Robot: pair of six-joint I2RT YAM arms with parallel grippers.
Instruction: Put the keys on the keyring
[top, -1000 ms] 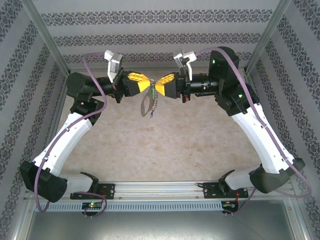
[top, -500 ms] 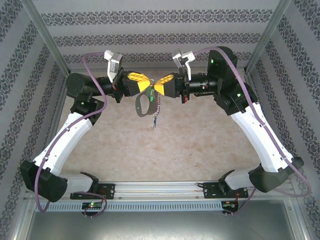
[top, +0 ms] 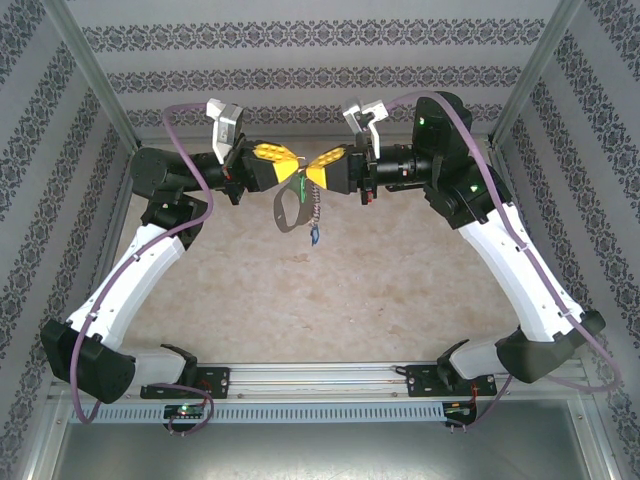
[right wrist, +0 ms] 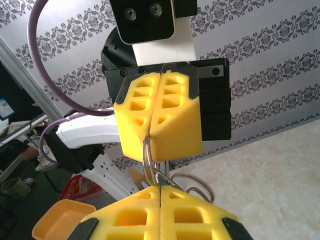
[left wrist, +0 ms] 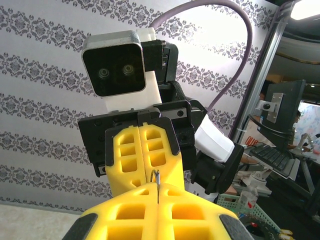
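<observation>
Two arms: left arm (top: pixel 135 265), right arm (top: pixel 520 265). Two end effectors: left end effector (top: pixel 299 172), right end effector (top: pixel 309 175). One keyring (top: pixel 289 211), one blue tag (top: pixel 316 238), one table (top: pixel 380 290).

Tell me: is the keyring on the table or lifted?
Lifted: the keyring hangs between left gripper and right gripper, above the table.

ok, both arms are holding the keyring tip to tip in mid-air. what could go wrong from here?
1. Left gripper and right gripper pinch only thin wire at their very tips; a slip would drop the keyring onto the table.
2. The fingers meet head-on; pushing further could jam them.
3. The keyring hangs loose below and could swing, twisting the grip.
</observation>
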